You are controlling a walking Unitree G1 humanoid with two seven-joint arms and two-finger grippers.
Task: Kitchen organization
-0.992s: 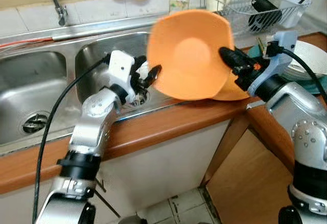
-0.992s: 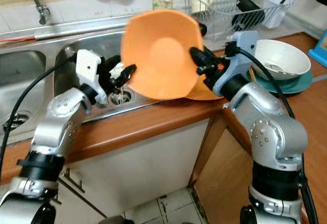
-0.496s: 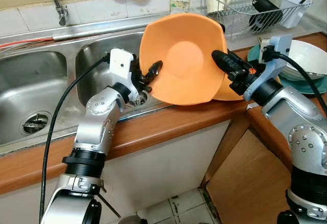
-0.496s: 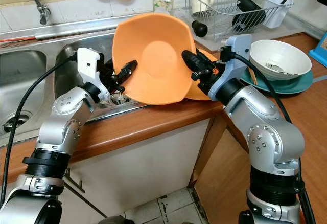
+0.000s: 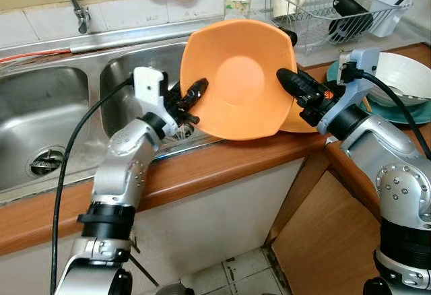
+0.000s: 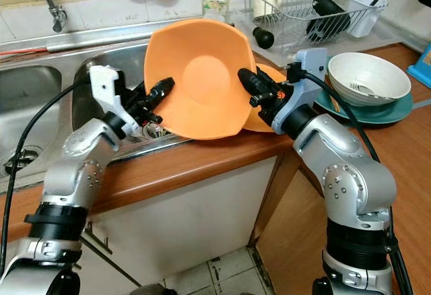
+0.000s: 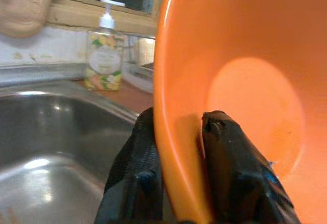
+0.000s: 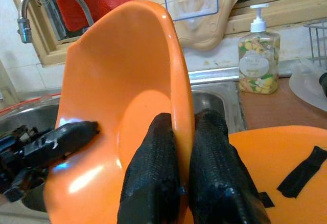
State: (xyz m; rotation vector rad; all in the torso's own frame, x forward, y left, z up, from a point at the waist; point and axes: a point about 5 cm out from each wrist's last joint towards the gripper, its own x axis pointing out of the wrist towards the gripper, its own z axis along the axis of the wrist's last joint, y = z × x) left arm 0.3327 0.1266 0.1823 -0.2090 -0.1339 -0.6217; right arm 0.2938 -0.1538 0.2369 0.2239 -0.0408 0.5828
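Left eye view: an orange bowl hangs tilted on edge above the wooden surface beside the sink, gripped on both sides. The left gripper now has its jaws clamped over the bowl's near rim, one finger inside and one outside; a second ago they sat just short of it. The right gripper remains clamped on the opposite rim. Since the earlier frame, the bowl has drifted slightly toward the sink. With two holds secured, a handover or steadied move to the dish rack looks likely. A second orange dish lies behind.
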